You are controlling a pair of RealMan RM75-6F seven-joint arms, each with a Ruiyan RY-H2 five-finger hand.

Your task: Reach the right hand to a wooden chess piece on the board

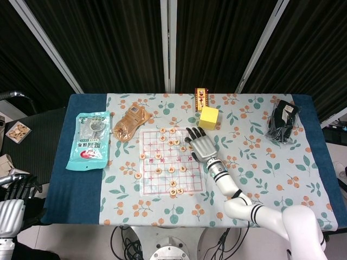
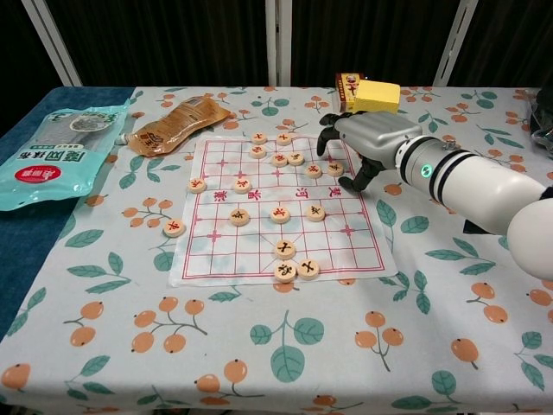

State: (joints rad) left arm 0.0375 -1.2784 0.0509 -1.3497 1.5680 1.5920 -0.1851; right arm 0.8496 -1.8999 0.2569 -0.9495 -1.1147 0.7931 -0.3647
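Wooden discs dot the chess board (image 1: 171, 161) at the centre of the head view, and the right hand (image 1: 201, 145) lies over the board's right edge, fingers spread toward the upper left, nothing held. A chess piece (image 1: 183, 148) sits between its thumb and fingers. The left hand (image 1: 15, 190) shows at the lower left corner, off the table, fingers apart and empty.

From the chest view, the right hand (image 2: 363, 141) is down at the board's (image 2: 276, 207) upper right, fingers curved down and apart. The chess piece (image 2: 333, 169) lies between the thumb and the fingers; contact cannot be judged. A yellow box (image 2: 378, 95) stands behind the hand.
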